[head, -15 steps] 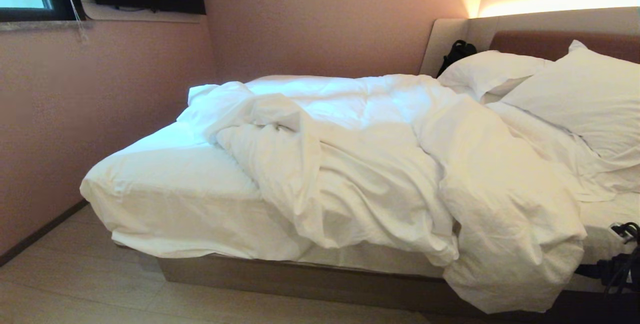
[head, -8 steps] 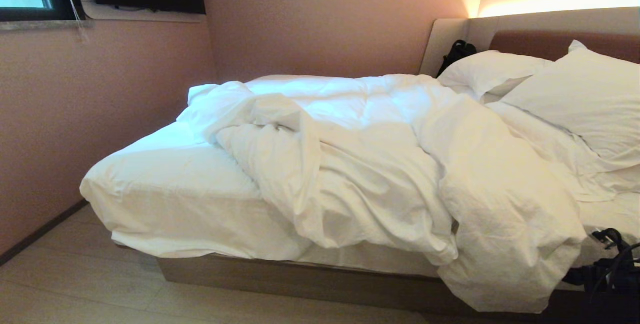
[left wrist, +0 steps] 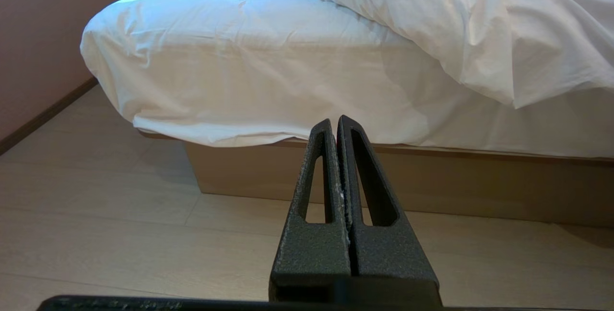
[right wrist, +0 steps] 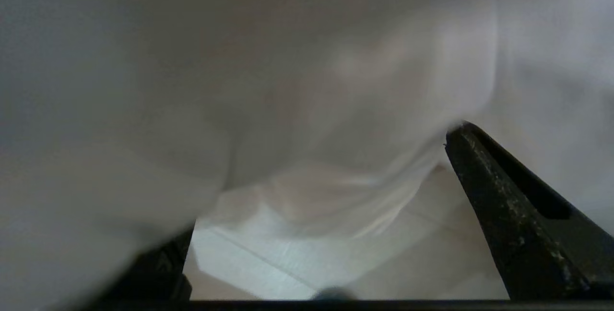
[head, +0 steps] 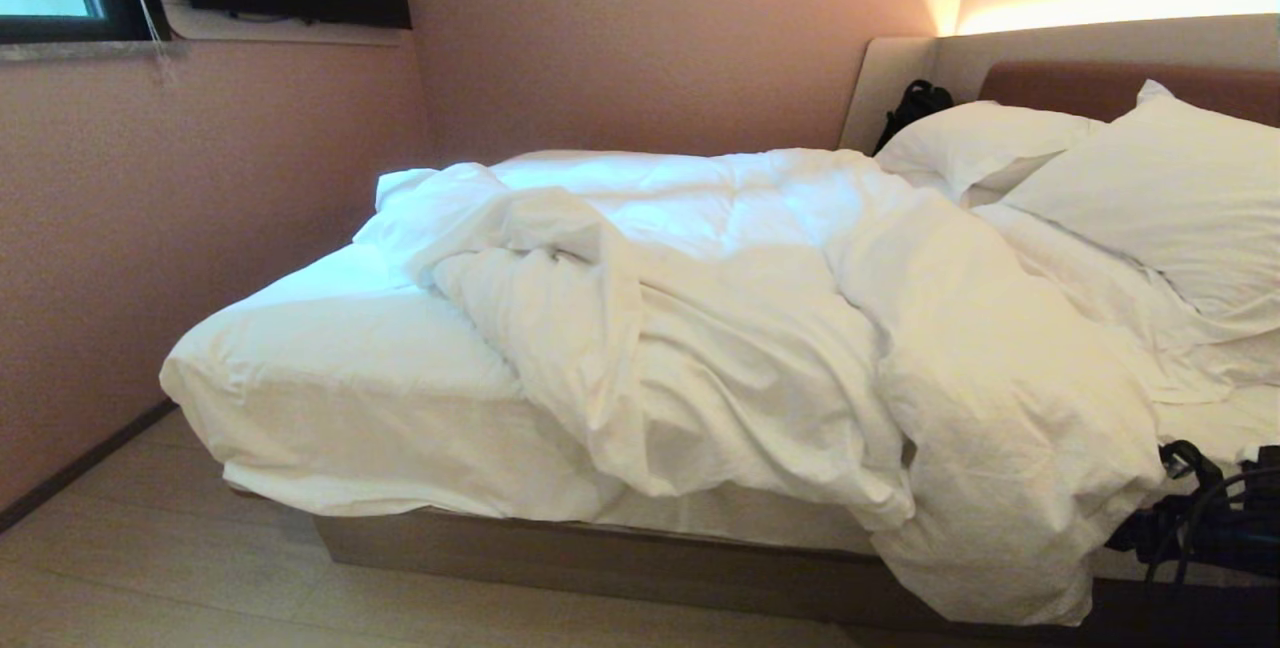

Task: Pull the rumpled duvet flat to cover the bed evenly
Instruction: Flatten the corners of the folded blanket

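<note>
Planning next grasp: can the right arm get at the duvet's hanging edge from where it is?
Probably yes. The right gripper is open beside the bed, with the duvet draped close before its fingers. Nothing else blocks it.

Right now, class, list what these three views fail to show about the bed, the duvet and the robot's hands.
- Head view: right hand's fingers are hidden behind the duvet.
- Head view: the duvet hides much of the bed.
- Right wrist view: white cloth blurred; one finger is clear, the other covered.
- Left wrist view: left hand shut; headboard out of frame.
</note>
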Motion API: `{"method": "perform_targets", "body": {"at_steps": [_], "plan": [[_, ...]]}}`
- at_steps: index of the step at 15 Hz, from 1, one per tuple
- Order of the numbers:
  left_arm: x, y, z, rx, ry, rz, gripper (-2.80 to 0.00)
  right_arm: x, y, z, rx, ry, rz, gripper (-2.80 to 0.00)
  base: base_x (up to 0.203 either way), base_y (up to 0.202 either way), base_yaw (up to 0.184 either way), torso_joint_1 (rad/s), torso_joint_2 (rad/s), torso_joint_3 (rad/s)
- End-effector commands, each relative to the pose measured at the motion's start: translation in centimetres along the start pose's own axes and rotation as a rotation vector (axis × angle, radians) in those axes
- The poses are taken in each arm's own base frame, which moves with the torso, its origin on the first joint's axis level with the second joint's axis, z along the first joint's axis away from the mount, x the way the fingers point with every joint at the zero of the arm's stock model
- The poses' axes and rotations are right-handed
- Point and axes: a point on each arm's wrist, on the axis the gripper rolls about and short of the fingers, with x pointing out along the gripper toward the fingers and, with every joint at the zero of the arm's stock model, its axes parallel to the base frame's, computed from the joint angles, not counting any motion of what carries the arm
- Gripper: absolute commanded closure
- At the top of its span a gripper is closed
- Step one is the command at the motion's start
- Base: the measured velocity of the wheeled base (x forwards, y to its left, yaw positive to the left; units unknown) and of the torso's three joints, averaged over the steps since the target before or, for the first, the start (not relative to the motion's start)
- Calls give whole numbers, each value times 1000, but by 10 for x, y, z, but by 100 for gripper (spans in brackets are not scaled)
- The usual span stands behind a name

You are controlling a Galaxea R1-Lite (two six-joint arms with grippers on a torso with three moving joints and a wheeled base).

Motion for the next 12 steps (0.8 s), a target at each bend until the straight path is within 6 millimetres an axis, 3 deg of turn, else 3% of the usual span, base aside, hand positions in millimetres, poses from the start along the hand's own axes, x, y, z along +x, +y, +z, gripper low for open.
{"method": "perform_targets", "body": {"at_steps": [1, 2, 3, 12], "plan": [[0, 0, 0, 0, 1, 0, 0, 9, -1, 2, -16, 0, 9, -280, 0, 0, 0, 0, 0, 0], [0, 0, 0, 0, 0, 0, 0, 10, -2, 2, -19, 2, 8, -280, 0, 0, 0, 0, 0, 0], [0, 0, 0, 0, 0, 0, 0, 12, -2, 3, -25, 3, 5, 0, 0, 0, 0, 0, 0, 0], [0, 0, 0, 0, 2, 0, 0, 8, 3, 2, -13, 8, 10, 0, 0, 0, 0, 0, 0, 0]]}}
